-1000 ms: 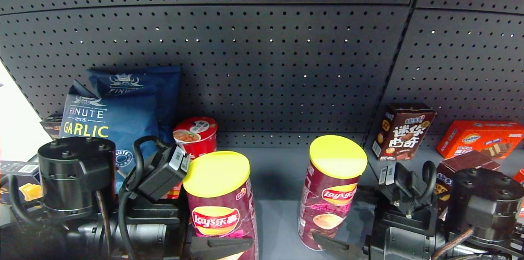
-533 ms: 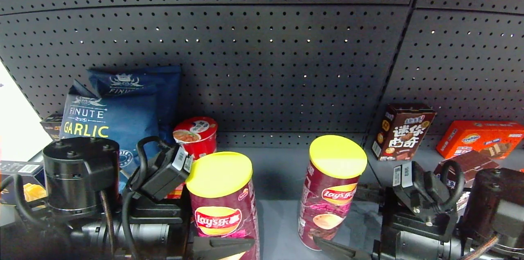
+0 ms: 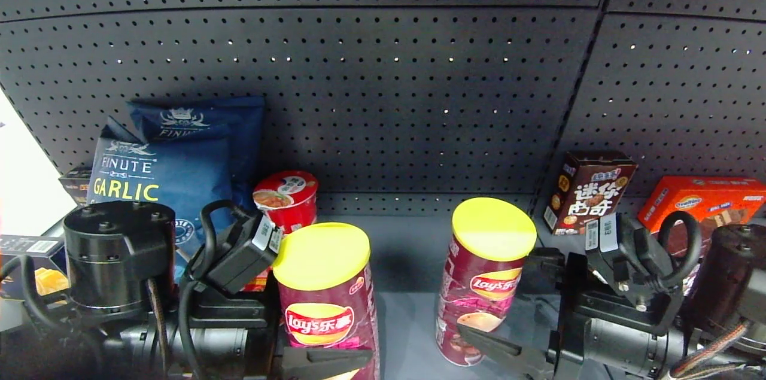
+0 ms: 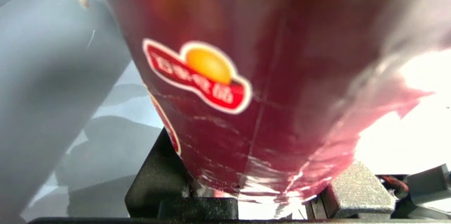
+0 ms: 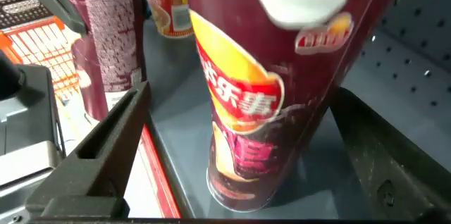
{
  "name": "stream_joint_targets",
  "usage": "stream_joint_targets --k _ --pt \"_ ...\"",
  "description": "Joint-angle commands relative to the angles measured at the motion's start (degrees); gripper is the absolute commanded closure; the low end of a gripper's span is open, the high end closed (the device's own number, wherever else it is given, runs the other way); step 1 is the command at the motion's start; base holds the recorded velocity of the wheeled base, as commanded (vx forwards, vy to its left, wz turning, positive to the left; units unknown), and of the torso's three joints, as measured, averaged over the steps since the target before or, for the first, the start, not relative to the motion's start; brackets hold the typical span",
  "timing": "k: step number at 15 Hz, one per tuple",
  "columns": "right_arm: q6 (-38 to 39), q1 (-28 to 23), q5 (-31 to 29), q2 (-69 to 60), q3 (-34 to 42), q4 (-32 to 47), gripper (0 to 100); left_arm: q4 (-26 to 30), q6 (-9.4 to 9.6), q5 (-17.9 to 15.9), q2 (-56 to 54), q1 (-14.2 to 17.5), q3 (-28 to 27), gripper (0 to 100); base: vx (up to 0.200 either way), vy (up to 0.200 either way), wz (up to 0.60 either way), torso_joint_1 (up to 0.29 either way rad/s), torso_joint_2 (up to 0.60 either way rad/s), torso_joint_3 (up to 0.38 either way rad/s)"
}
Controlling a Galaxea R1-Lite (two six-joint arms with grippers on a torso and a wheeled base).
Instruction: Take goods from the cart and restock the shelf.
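Judging one maroon cardboard crisp tube with yellow plastic lid (image 3: 488, 284) shelved, upright on the grey metal shelf (image 3: 407, 260) between my released right jaws; my left jaws clench the second maroon tube (image 3: 323, 302), placement pending.

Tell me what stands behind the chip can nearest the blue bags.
A red noodle cup stands behind the chip can, the perforated back panel farther back. The cup's lid and upper wall show; its base is covered by the can.
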Motion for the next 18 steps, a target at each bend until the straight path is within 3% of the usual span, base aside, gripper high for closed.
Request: stream_joint_targets --k 1,5,11,14,16,18 --pt "-0.12 -0.05 0.01 -2.22 -1.03 1.62 0 0.06 -0.01 0.02 0.17 -0.08 -0.01 100 0.0 0.0 0.0 0.0 0.0 0.0" --pt "-1.35 0.12 -0.07 -10.31 -8.68 17.35 0 -0.03 -0.01 0.02 0.61 -0.34 -0.01 100 0.0 0.0 0.0 0.0 0.0 0.0" --pt "-1.62 -0.05 -0.25 -18.75 -11.93 25.18 0 0.06 0.08 0.02 0.52 -0.34 0.17 100 0.0 0.0 0.0 0.0 0.0 0.0" --pt "-1.62 -0.05 -6.75 -25.6 -17.11 35.11 0 0.06 0.08 0.02 0.61 -0.34 0.08 100 0.0 0.0 0.0 0.0 0.0 0.0" --pt "-1.62 0.04 -14.31 -29.38 -18.87 42.75 0 -0.03 0.08 0.02 0.69 -0.34 -0.01 100 0.0 0.0 0.0 0.0 0.0 0.0" --pt "-1.09 0.04 -16.95 -31.75 -18.78 45.74 0 -0.03 0.08 0.02 0.87 -0.34 -0.09 100 0.0 0.0 0.0 0.0 0.0 0.0"
